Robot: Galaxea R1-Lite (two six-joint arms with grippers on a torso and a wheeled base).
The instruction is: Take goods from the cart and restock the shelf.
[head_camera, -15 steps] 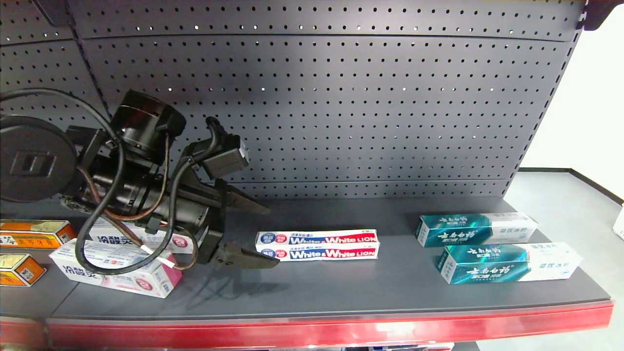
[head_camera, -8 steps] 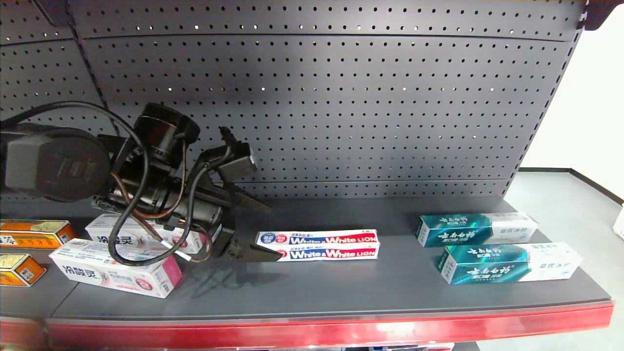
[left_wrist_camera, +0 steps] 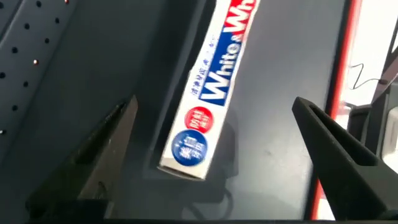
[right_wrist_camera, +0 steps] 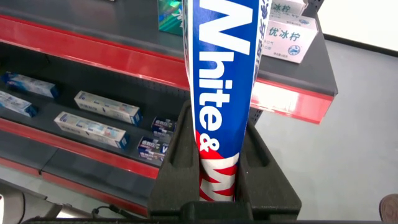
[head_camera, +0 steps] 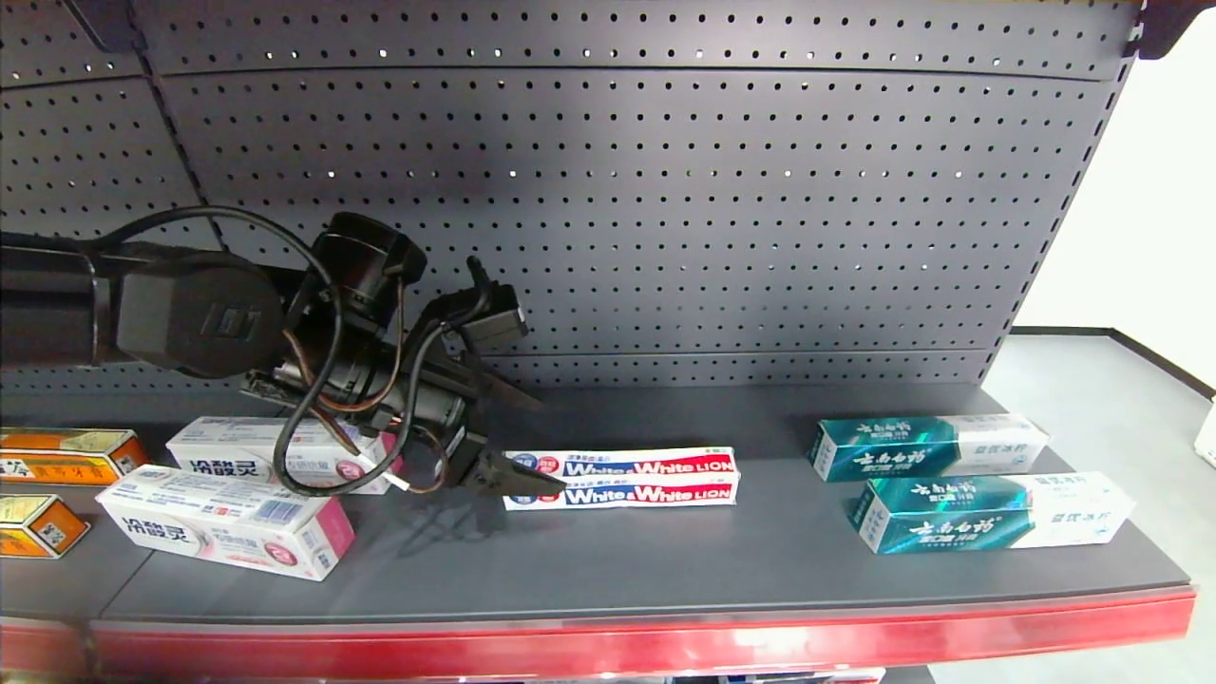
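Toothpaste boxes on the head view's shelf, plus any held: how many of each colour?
Orange boxes: 2
White-and-pink boxes: 2
Teal boxes: 2
Red-white-blue boxes: 2 (shelf box; held box in the right end effector)
Total: 8

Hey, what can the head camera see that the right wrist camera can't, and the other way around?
Head view: the left gripper, open, at the end of a white toothpaste box on the shelf, with pink boxes and orange boxes near the arm. Right wrist view: the right gripper shut on a held toothpaste box, and lower shelves stocked with boxes. Both: the green boxes and the shelf's red front edge.
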